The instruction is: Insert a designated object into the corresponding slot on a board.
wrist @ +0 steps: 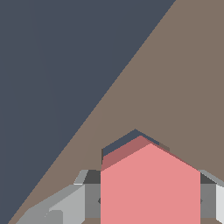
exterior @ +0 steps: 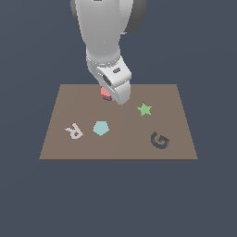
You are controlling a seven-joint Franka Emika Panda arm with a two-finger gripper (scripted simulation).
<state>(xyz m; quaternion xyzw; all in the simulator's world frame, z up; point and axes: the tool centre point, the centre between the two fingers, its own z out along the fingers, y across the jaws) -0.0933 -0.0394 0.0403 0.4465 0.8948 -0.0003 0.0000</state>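
My gripper (exterior: 111,96) pinches the salmon-red many-sided flat block (wrist: 148,183) low over the flat brown rectangular board (exterior: 69,99), at its far side. A dark recess (wrist: 131,136) shows just behind the block. I judge insertion underway; next, lower and release.

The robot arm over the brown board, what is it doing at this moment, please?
The gripper of the single arm is down at the far part of the board, and the salmon-red block sits between its fingers. In the wrist view a dark hole shows just behind the block, so the block seems to be at its slot or very near it. The teal pentagon, the green star, the letter R and the dark G cutout lie untouched.
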